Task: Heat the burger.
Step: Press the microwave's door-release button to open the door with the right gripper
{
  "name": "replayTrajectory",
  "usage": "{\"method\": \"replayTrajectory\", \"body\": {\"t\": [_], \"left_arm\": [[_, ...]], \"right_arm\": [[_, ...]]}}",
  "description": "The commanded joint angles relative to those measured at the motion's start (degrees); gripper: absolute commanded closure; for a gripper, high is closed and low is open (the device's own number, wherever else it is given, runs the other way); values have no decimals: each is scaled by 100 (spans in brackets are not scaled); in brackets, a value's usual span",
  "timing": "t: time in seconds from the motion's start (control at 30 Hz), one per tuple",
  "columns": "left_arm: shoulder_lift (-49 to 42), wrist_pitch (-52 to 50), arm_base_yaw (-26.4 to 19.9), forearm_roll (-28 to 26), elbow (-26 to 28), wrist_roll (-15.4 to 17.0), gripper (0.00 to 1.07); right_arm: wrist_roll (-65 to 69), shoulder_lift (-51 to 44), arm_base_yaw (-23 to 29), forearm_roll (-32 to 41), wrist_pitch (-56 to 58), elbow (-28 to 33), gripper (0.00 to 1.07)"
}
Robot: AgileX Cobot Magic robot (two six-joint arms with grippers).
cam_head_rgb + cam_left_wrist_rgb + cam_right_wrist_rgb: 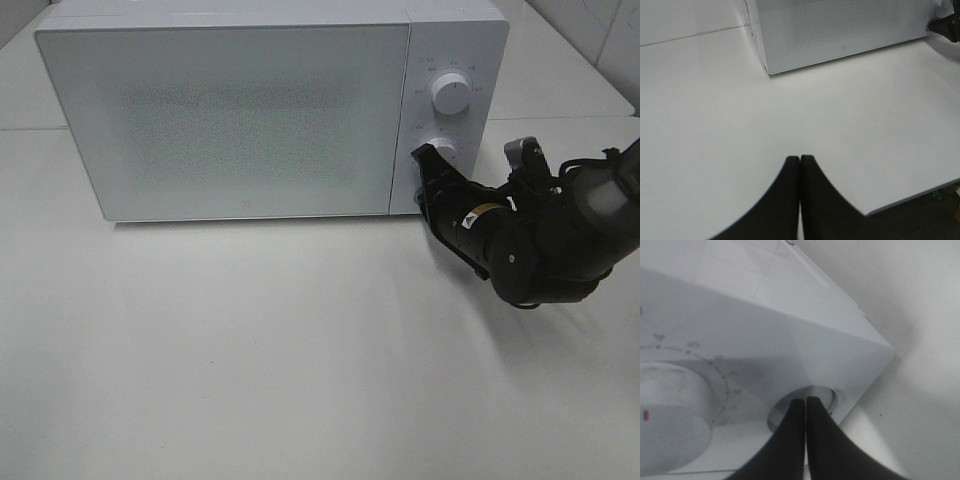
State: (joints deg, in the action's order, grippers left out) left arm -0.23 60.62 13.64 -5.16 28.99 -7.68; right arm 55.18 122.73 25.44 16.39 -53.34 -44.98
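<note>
Microwave (230, 110) x1, 2 dials (452, 95); R pincer (805, 401) clenched at round button (827, 397), L pincer (799, 158) clenched over table (715, 125).

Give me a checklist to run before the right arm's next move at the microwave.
1. White box-shaped microwave, door closed flush: ok.
2. Black right end effector shut, tips at the round recessed button: ok.
3. Black left end effector shut, over the white table, apart from the microwave: ok.
4. Burger inside: cannot tell; the speckled door hides it.
5. Upper white round dial's setting: cannot tell.
</note>
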Motion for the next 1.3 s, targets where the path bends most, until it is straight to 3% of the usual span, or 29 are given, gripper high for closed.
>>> {"method": "replayTrajectory", "body": {"t": [0.03,0.7,1.1,1.3], "left_arm": [[-120,-92,-17,-46,-23,29,106],[-120,-92,-17,-46,-23,29,106],[-120,-92,-17,-46,-23,29,106],[-120,-92,-17,-46,-23,29,106]], "right_arm": [[40,-11,-11,-11,-401,-138,107],[0,17,-11,-120,-138,-768,107],[34,-34,-11,-367,258,-716,107],[11,-292,-11,-435,258,-195,107]]}}
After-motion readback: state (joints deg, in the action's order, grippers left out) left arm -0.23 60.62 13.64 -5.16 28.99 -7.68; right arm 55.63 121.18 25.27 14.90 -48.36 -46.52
